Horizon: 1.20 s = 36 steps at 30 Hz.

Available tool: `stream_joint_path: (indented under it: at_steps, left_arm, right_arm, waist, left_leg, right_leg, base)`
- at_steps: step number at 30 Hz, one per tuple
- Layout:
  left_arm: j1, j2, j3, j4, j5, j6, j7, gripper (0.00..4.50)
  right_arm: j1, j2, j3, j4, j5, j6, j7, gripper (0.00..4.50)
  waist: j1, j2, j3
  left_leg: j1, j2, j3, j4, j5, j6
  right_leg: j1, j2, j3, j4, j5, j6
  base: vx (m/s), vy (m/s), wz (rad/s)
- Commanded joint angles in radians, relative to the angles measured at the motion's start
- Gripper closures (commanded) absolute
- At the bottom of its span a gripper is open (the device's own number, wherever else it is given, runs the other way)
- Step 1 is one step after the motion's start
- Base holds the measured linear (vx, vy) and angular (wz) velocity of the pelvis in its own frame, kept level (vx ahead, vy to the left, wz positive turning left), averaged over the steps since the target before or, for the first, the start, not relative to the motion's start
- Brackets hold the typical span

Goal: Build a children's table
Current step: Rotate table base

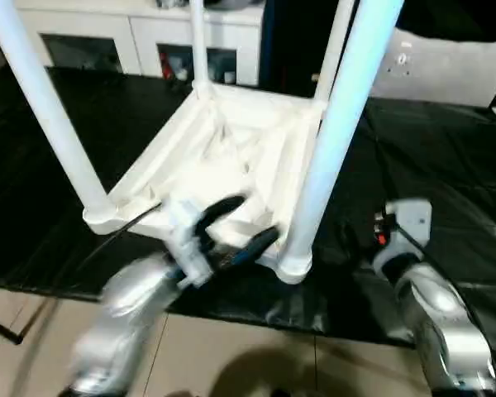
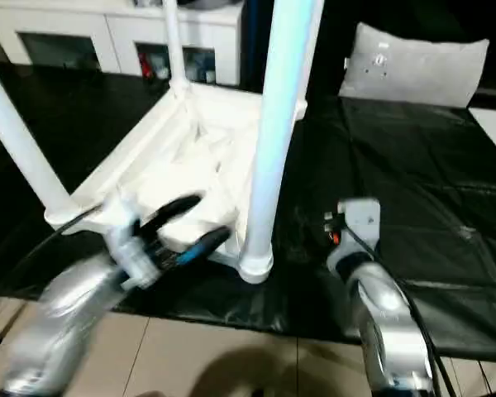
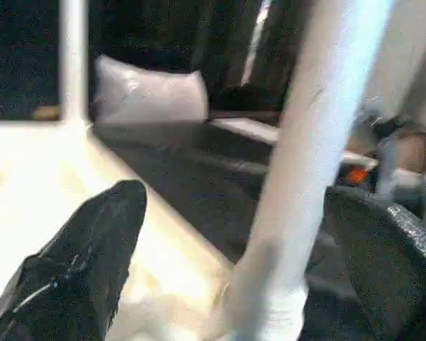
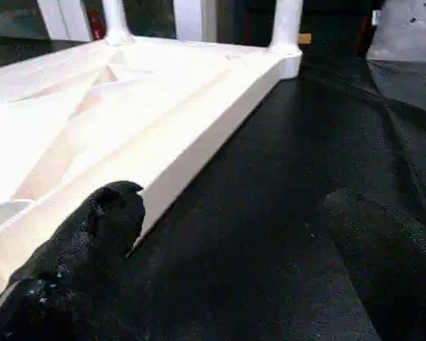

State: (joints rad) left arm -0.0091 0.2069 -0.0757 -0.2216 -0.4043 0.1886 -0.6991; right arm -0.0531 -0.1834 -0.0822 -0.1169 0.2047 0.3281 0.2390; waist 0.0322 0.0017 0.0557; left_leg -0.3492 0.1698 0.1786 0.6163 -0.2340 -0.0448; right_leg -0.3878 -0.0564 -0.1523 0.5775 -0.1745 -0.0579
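The children's table lies upside down on the black-covered bench, its ribbed white top (image 1: 231, 149) facing up. White legs stand in its corner sockets: near left (image 1: 50, 116), near right (image 1: 339, 124), and two at the back (image 1: 198, 41). My left gripper (image 1: 248, 223) is open at the top's front edge. Its black fingers (image 3: 92, 263) point at the foot of the near right leg (image 3: 305, 163), which stands just ahead of them, apart. My right gripper (image 4: 234, 206) is open over bare black cover, to the right of the top's side wall (image 4: 199, 142). Its wrist (image 1: 405, 219) shows right of the near right leg.
A white cabinet (image 1: 149, 33) runs along the back. A grey cushion (image 2: 413, 62) lies at the back right of the bench. The black cover (image 1: 446, 165) spreads wide to the right of the table top. The bench's front edge (image 1: 256, 314) is close below my grippers, with tiled floor beyond it.
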Motion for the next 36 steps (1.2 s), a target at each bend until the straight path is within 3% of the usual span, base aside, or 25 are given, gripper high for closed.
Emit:
stream_joint_path:
  at_steps: [1, 2, 6, 11, 12, 13, 14, 15, 16, 17, 18, 19, 20, 21, 22, 23, 24, 25, 26, 27, 28, 29, 30, 32, 36]
  left_arm:
    - [0.038, -0.010, 0.042, -0.049, -0.029, 0.027, 0.053, 0.09]
    - [0.045, -0.012, 0.048, -0.054, -0.030, 0.028, 0.060, 0.09]
    - [0.097, -0.040, 0.110, -0.100, -0.034, 0.042, 0.166, 0.09]
    - [0.036, -0.057, 0.158, -0.024, 0.093, 0.028, 0.334, 0.09]
    - [0.033, -0.058, 0.158, -0.021, 0.099, 0.026, 0.339, 0.09]
    - [0.018, -0.066, 0.154, -0.014, 0.109, 0.028, 0.359, 0.09]
    - [0.003, -0.078, 0.149, -0.017, 0.106, 0.062, 0.391, 0.09]
    - [-0.003, -0.084, 0.148, -0.017, 0.120, 0.077, 0.417, 0.09]
    - [-0.008, -0.086, 0.144, -0.015, 0.135, 0.072, 0.429, 0.09]
    - [-0.008, -0.086, 0.144, -0.015, 0.135, 0.072, 0.429, 0.09]
    - [-0.009, -0.085, 0.127, -0.019, 0.153, 0.076, 0.440, 0.09]
    - [-0.007, -0.078, 0.115, -0.022, 0.168, 0.086, 0.442, 0.09]
    - [-0.004, -0.073, 0.101, -0.028, 0.180, 0.093, 0.438, 0.09]
    - [-0.003, -0.072, 0.097, -0.034, 0.188, 0.103, 0.443, 0.09]
    - [-0.003, -0.073, 0.097, -0.036, 0.190, 0.110, 0.449, 0.09]
    - [-0.005, -0.074, 0.098, -0.039, 0.193, 0.119, 0.457, 0.09]
    - [-0.007, -0.074, 0.099, -0.042, 0.194, 0.130, 0.465, 0.09]
    - [-0.007, -0.074, 0.099, -0.042, 0.194, 0.130, 0.465, 0.09]
    - [-0.012, -0.066, 0.095, -0.046, 0.194, 0.148, 0.465, 0.09]
    - [-0.012, -0.065, 0.093, -0.047, 0.198, 0.149, 0.469, 0.09]
    - [-0.012, -0.066, 0.092, -0.047, 0.201, 0.148, 0.472, 0.09]
    - [-0.011, -0.069, 0.093, -0.047, 0.203, 0.145, 0.476, 0.09]
    - [-0.009, -0.083, 0.098, -0.048, 0.199, 0.141, 0.491, 0.09]
    - [-0.007, -0.093, 0.101, -0.051, 0.195, 0.146, 0.499, 0.09]
    - [-0.005, -0.101, 0.096, -0.057, 0.187, 0.147, 0.501, 0.09]
  right_arm:
    - [0.003, -0.002, -0.010, -0.046, 0.020, 0.043, -0.013, 0.00]
    - [0.004, -0.003, -0.010, -0.051, 0.021, 0.047, -0.013, 0.00]
    - [0.030, -0.010, -0.001, -0.145, 0.032, 0.113, -0.016, 0.00]
    - [0.021, -0.020, 0.056, -0.207, 0.037, 0.169, 0.014, 0.00]
    - [0.020, -0.019, 0.058, -0.207, 0.036, 0.168, 0.014, 0.00]
    - [0.013, -0.008, 0.060, -0.206, 0.035, 0.169, 0.004, 0.00]
    - [0.004, 0.006, 0.059, -0.206, 0.031, 0.174, -0.017, 0.00]
    - [0.002, 0.008, 0.059, -0.206, 0.029, 0.180, -0.023, 0.00]
    - [0.003, 0.009, 0.059, -0.205, 0.024, 0.179, -0.028, 0.00]
    - [0.003, 0.009, 0.059, -0.205, 0.024, 0.179, -0.028, 0.00]
    - [0.008, 0.013, 0.054, -0.208, 0.018, 0.175, -0.039, 0.00]
    - [0.011, 0.017, 0.048, -0.207, 0.019, 0.177, -0.045, 0.00]
    - [0.016, 0.024, 0.037, -0.207, 0.031, 0.191, -0.053, 0.00]
    - [0.022, 0.029, 0.027, -0.205, 0.044, 0.196, -0.054, 0.00]
    - [0.025, 0.031, 0.022, -0.204, 0.049, 0.196, -0.054, 0.00]
    - [0.028, 0.032, 0.020, -0.203, 0.049, 0.196, -0.055, 0.00]
    - [0.030, 0.033, 0.018, -0.203, 0.046, 0.198, -0.056, 0.00]
    - [0.030, 0.033, 0.018, -0.203, 0.046, 0.198, -0.056, 0.00]
    - [0.036, 0.026, 0.026, -0.208, 0.040, 0.191, -0.054, 0.00]
    - [0.038, 0.025, 0.028, -0.210, 0.038, 0.189, -0.054, 0.00]
    - [0.038, 0.025, 0.029, -0.210, 0.037, 0.188, -0.054, 0.00]
    - [0.039, 0.025, 0.030, -0.211, 0.036, 0.188, -0.055, 0.00]
    - [0.040, 0.027, 0.028, -0.214, 0.035, 0.193, -0.055, 0.00]
    - [0.040, 0.026, 0.027, -0.214, 0.032, 0.197, -0.053, 0.00]
    - [0.038, 0.020, 0.026, -0.213, 0.031, 0.200, -0.050, 0.00]
  waist:
    - [-0.001, 0.000, -0.049]
    - [0.000, -0.007, -0.047]
    - [0.000, -0.011, -0.045]
    - [-0.002, -0.012, -0.045]
    - [0.003, -0.012, -0.046]
    - [0.001, 0.000, -0.056]
    - [0.019, -0.029, -0.054]
    - [0.042, -0.036, -0.056]
    - [0.058, -0.039, -0.059]
    - [0.090, -0.038, -0.054]
    - [0.092, -0.042, -0.045]
    - [0.087, -0.043, -0.043]
    - [0.067, -0.016, -0.057]
    - [0.049, -0.011, -0.049]
    - [0.040, 0.026, -0.055]
    - [-0.018, 0.026, -0.053]
    - [-0.024, 0.041, -0.059]
    - [-0.032, 0.041, -0.060]
    - [-0.048, 0.036, -0.057]
    - [-0.053, 0.027, -0.052]
    - [-0.061, 0.020, -0.043]
    - [-0.065, 0.019, -0.038]
    - [-0.071, 0.012, -0.036]
    - [-0.074, 0.005, -0.038]
    - [-0.076, -0.012, -0.038]
  left_leg:
    - [0.003, 0.073, -0.035, -0.083, -0.186, 0.043]
    - [0.002, 0.071, -0.034, -0.082, -0.191, 0.043]
    - [0.002, 0.071, -0.036, -0.085, -0.200, 0.037]
    - [0.004, 0.058, -0.035, -0.080, -0.196, 0.043]
    - [-0.001, 0.050, -0.031, -0.077, -0.193, 0.055]
    - [0.053, 0.051, 0.014, -0.049, -0.195, 0.020]
    - [0.034, 0.030, 0.024, -0.047, -0.197, 0.013]
    - [0.021, 0.023, 0.020, -0.025, -0.193, 0.038]
    - [0.022, 0.022, 0.014, 0.003, -0.188, 0.051]
    - [-0.012, 0.014, -0.025, 0.071, -0.182, 0.062]
    - [-0.042, -0.003, -0.077, 0.105, -0.169, 0.033]
    - [-0.048, -0.014, -0.096, 0.099, -0.161, 0.015]
    - [-0.042, -0.010, -0.122, -0.006, -0.028, 0.049]
    - [-0.015, -0.011, -0.105, -0.039, -0.035, 0.073]
    - [0.009, 0.012, -0.118, -0.083, -0.114, 0.119]
    - [0.006, 0.068, -0.140, -0.114, -0.211, 0.127]
    - [0.002, 0.065, -0.144, -0.114, -0.259, 0.090]
    - [0.002, 0.065, -0.146, -0.114, -0.278, 0.056]
    - [-0.006, 0.042, -0.130, -0.113, -0.326, 0.006]
    - [-0.006, 0.036, -0.123, -0.114, -0.364, -0.004]
    - [-0.006, 0.024, -0.112, -0.121, -0.482, -0.022]
    - [-0.001, 0.021, -0.109, -0.120, -0.541, -0.036]
    - [0.013, 0.013, -0.104, -0.108, -0.600, -0.051]
    - [0.008, 0.011, -0.105, -0.105, -0.600, -0.049]
    - [0.002, 0.007, -0.089, -0.095, -0.487, -0.009]
  right_leg:
    - [0.045, -0.110, 0.079, -0.102, -0.459, -0.002]
    - [0.045, -0.110, 0.078, -0.105, -0.479, 0.007]
    - [0.043, -0.107, 0.077, -0.109, -0.496, 0.040]
    - [0.042, -0.100, 0.071, -0.119, -0.518, 0.096]
    - [0.045, -0.116, 0.082, -0.117, -0.542, 0.096]
    - [-0.008, -0.086, 0.129, -0.142, -0.607, 0.113]
    - [0.014, -0.084, 0.170, -0.116, -0.600, 0.093]
    - [0.031, -0.112, 0.232, -0.116, -0.642, 0.056]
    - [0.038, -0.144, 0.277, -0.124, -0.674, 0.030]
    - [0.070, -0.211, 0.384, -0.146, -0.726, -0.047]
    - [0.079, -0.194, 0.416, -0.139, -0.715, -0.111]
    - [0.076, -0.160, 0.407, -0.127, -0.675, -0.131]
    - [0.054, -0.087, 0.275, -0.084, -0.458, -0.169]
    - [0.021, -0.046, 0.233, -0.092, -0.443, -0.158]
    - [-0.003, -0.006, 0.206, -0.062, -0.391, -0.133]
    - [-0.002, 0.019, 0.160, -0.003, -0.254, -0.107]
    - [0.008, 0.006, 0.145, 0.012, -0.126, -0.100]
    - [0.014, 0.003, 0.139, 0.012, -0.071, -0.091]
    - [0.034, -0.026, 0.132, -0.017, -0.012, -0.075]
    - [0.033, -0.032, 0.134, -0.027, -0.042, -0.071]
    - [0.034, -0.041, 0.133, -0.050, -0.191, -0.041]
    - [0.027, -0.045, 0.133, -0.060, -0.287, -0.023]
    - [0.016, -0.053, 0.134, -0.079, -0.422, 0.007]
    - [0.022, -0.064, 0.132, -0.090, -0.494, 0.029]
    - [0.016, -0.075, 0.142, -0.102, -0.561, 0.040]
  base:
    - [0.000, 0.000, 0.00]
    - [0.000, 0.000, 0.00]
    - [0.000, 0.000, 0.00]
    - [0.000, 0.000, 0.00]
    - [0.000, 0.000, 0.00]
    - [0.004, 0.021, -0.20]
    - [0.004, 0.021, -0.20]
    - [0.015, 0.045, -0.50]
    - [0.014, 0.083, -0.55]
    - [0.014, 0.083, -0.55]
    - [0.009, 0.149, -0.65]
    - [0.003, 0.186, -0.75]
    - [0.003, 0.186, -0.75]
    - [-0.019, 0.230, -0.29]
    - [-0.030, 0.267, 0.05]
    - [-0.030, 0.267, 0.05]
    - [-0.045, 0.249, 0.00]
    - [-0.057, 0.209, -0.01]
    - [-0.057, 0.209, -0.01]
    - [-0.045, 0.145, 0.00]
    - [-0.065, 0.075, 0.04]
    - [-0.065, 0.075, 0.04]
    - [0.000, 0.000, 0.00]
    - [0.000, 0.000, 0.00]
    - [0.000, 0.000, 0.00]
